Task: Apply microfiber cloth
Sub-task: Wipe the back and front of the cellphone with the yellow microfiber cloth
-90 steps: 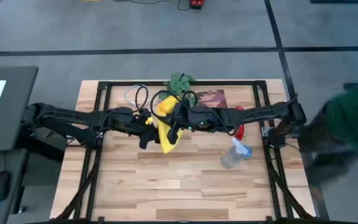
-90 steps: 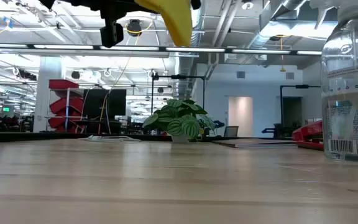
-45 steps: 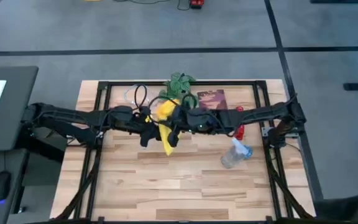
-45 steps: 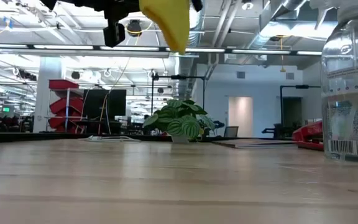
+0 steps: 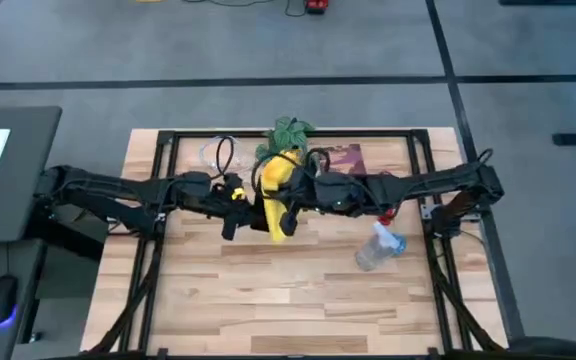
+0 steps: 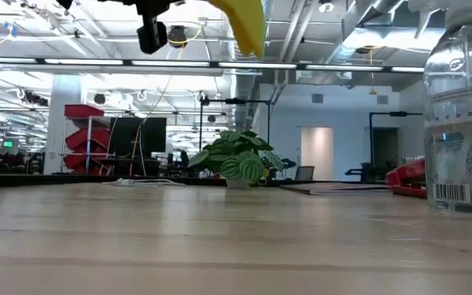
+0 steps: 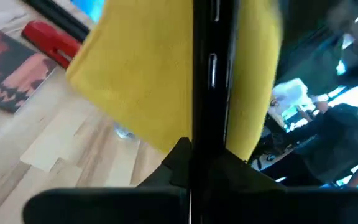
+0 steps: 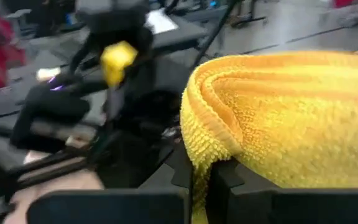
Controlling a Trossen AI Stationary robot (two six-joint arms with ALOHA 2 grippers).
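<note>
The yellow microfiber cloth hangs high above the table's middle, bunched in my right gripper, which is shut on it. My left gripper comes from the left and is shut on a black smartphone, seen edge-on in the left wrist view. There the cloth spreads on both sides of the phone's edge, close behind it. The low view catches only the cloth's lower tip at the top of the picture. My left gripper pinches the smartphone's near end between its two fingers, one on each flat face. The phone juts forward past the fingers, lifted clear of the table. My right gripper pinches a thick fold of the cloth, several layers, between its fingers, coming level from the table's right. The cloth bulges above the fingers, and a slack tail hangs below, clear of the table.
A clear spray bottle lies right of centre. A potted plant and a dark red booklet sit at the far edge. A red object lies under the right arm. Bare wood fills the near half.
My right gripper has carried the cloth a little toward the table's right edge and upward, so its hanging tip sits higher in the low view. My left gripper has kept hold of the phone. A person in green at the table's right has left the high view.
</note>
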